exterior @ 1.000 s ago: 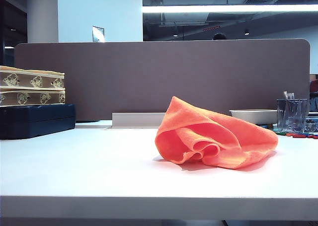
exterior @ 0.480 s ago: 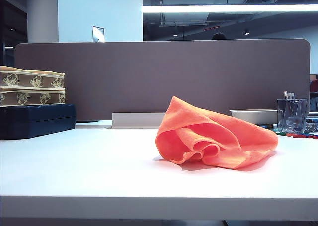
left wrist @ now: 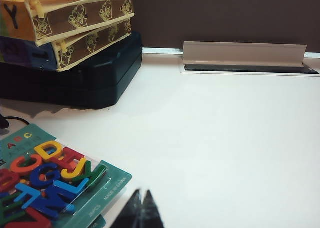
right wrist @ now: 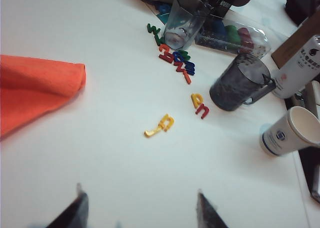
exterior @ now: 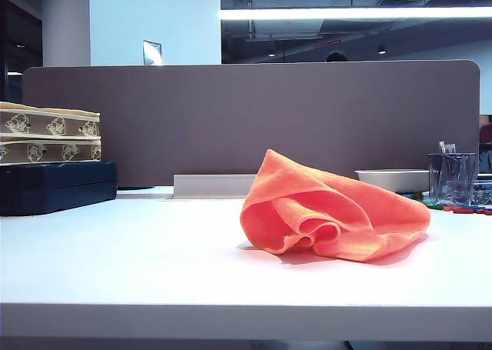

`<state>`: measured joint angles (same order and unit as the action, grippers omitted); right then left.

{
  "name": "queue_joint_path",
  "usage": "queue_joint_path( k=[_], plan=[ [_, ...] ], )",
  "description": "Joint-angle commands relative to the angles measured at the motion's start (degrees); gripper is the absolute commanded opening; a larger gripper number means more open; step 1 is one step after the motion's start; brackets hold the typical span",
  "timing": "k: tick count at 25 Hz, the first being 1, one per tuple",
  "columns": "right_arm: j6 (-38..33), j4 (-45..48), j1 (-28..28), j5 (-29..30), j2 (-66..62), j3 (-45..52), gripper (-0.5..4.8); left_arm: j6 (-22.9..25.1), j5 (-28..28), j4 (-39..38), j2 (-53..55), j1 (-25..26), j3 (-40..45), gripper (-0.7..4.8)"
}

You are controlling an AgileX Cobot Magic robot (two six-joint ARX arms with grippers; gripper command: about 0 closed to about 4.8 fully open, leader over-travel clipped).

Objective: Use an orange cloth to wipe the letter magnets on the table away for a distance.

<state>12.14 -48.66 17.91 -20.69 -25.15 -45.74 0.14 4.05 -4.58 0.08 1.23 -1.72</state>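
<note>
The orange cloth [exterior: 330,211] lies crumpled on the white counter [exterior: 138,258], right of centre in the exterior view, untouched by either gripper. Neither arm appears in that view.

The right gripper [right wrist: 140,210] hovers above the counter with its fingers spread wide and nothing between them. The cloth's edge [right wrist: 35,90] lies off to one side of it, well apart. The loose letter magnets [right wrist: 172,57] lie scattered beyond the gripper, between the cloth and a clear tumbler [right wrist: 184,20], a dark jug [right wrist: 239,82] and a paper cup [right wrist: 290,133]. Two yellow letters [right wrist: 161,125] lie nearest the gripper.

The left gripper [left wrist: 140,213] shows only dark fingertips pressed close together, holding nothing, just beside a packet of letters [left wrist: 47,180]. Stacked boxes [left wrist: 70,42] stand far left. The loose magnets are barely visible in the exterior view, at its right edge.
</note>
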Motion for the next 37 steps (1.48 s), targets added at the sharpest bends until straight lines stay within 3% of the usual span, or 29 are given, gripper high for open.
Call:
queue_joint_path(
  k=[1,12,20,23,32,33,37],
  plan=[
    [0.07,9.09,0.0,0.26,0.04,3.87,2.7,-0.17,0.26,0.33,0.02,-0.04,-0.22,-0.05],
    [-0.85,32.35,-0.02,3.65,0.0,15.74,2.7,-0.17,0.26,0.24,0.02,-0.04,-0.2,-0.05],
    [-6.84,44.92,-0.02,3.08,-0.02,24.37,2.67,-0.15,0.26,-1.99,0.02,-0.04,-0.22,-0.05],
    [-6.84,44.65,0.0,-0.39,-0.02,26.16,2.33,-0.15,0.28,-3.13,0.02,-0.04,-0.22,-0.05],
    [-6.84,45.55,-0.04,-0.17,-0.02,29.22,2.17,0.5,1.36,-4.92,0.02,-0.04,-0.07,-0.05],
    [-6.84,46.66,-0.04,-0.17,-0.02,30.25,1.82,1.16,1.25,-5.38,0.02,-0.04,-0.07,-0.05],
    [-7.19,49.66,-0.04,-0.22,-0.02,32.44,1.65,4.42,1.16,-7.02,0.02,-0.04,-0.07,-0.05]
  ],
)
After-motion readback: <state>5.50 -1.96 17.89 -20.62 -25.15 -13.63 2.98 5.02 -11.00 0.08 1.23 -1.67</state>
